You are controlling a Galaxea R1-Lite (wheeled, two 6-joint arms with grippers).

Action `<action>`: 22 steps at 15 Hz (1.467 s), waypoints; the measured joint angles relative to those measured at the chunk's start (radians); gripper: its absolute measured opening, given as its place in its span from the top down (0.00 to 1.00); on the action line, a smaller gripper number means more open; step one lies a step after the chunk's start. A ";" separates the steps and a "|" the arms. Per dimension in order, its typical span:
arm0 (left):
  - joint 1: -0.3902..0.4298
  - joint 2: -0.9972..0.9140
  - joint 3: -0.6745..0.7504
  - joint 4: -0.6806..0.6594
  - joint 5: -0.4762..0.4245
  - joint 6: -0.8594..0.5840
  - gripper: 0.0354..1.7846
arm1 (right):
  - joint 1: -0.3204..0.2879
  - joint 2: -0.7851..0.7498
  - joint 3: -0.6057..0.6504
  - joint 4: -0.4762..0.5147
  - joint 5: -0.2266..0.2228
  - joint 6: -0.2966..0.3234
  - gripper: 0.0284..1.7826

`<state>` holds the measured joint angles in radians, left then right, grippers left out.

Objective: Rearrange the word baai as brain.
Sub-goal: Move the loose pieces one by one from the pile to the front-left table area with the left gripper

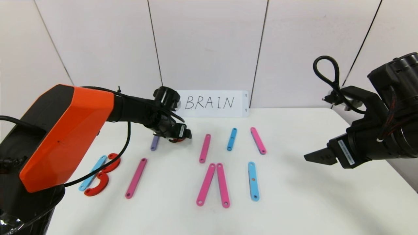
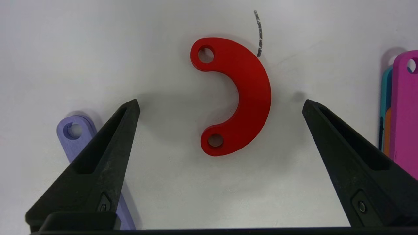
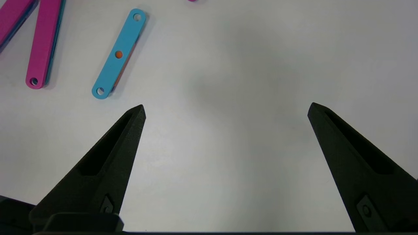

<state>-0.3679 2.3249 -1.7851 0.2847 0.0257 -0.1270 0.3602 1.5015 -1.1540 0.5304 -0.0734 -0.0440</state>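
I see my left gripper [image 2: 221, 102] out over a spot just left of the middle of the white table [image 1: 294, 195], just in front of the white card [image 1: 214, 103] that says BRAIN. Its fingers [image 2: 107, 143] are spread wide and hold nothing. Between them, flat on the table, lies a red curve [image 2: 240, 98] shaped like a C, and no finger touches it. A purple strip [image 1: 154, 143] lies just beside one finger. My right gripper [image 3: 225, 109] hangs over bare table on the right side, well away from the pieces, with its fingers [image 3: 111, 156] wide apart and nothing in them. The letter pieces are spread across the table. Near me on the left, a blue strip [image 1: 92, 173] and two red curves [image 1: 104, 174] make a B. Next to it lies one slanted pink strip [image 1: 136, 178]. In the middle, two pink strips [image 1: 214, 184] meet at the top like an A with no bar. To their right lies a blue strip with an orange dot [image 1: 253, 180]. Farther back sit a pink strip [image 1: 204, 148], a short blue strip [image 1: 231, 139] and another pink strip [image 1: 258, 140].
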 joint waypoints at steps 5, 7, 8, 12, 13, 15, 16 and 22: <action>-0.003 0.027 -0.050 0.035 0.002 0.001 0.03 | 0.003 0.002 0.003 -0.001 0.000 -0.001 0.02; -0.003 0.031 -0.054 0.035 0.003 0.001 0.03 | 0.003 0.003 0.003 -0.001 0.000 -0.001 0.02; -0.003 0.033 -0.055 0.035 0.003 0.001 0.03 | 0.003 0.003 0.003 -0.001 0.000 -0.001 0.02; -0.003 0.035 -0.056 0.036 0.002 0.001 0.03 | 0.003 0.003 0.003 -0.001 0.000 -0.001 0.02; -0.003 0.036 -0.056 0.036 0.003 0.001 0.03 | 0.004 0.003 0.003 -0.001 0.000 -0.001 0.02; -0.003 0.040 -0.056 0.036 0.004 0.003 0.03 | 0.004 0.004 0.003 -0.001 0.000 -0.001 0.02; -0.003 0.041 -0.056 0.036 0.004 0.002 0.04 | 0.004 0.004 0.003 -0.001 0.000 -0.001 0.02; -0.008 0.047 -0.056 0.045 0.007 0.001 0.40 | 0.006 0.002 0.003 -0.001 -0.001 -0.001 0.02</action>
<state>-0.3755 2.3721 -1.8411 0.3296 0.0330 -0.1264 0.3666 1.5032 -1.1506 0.5291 -0.0749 -0.0451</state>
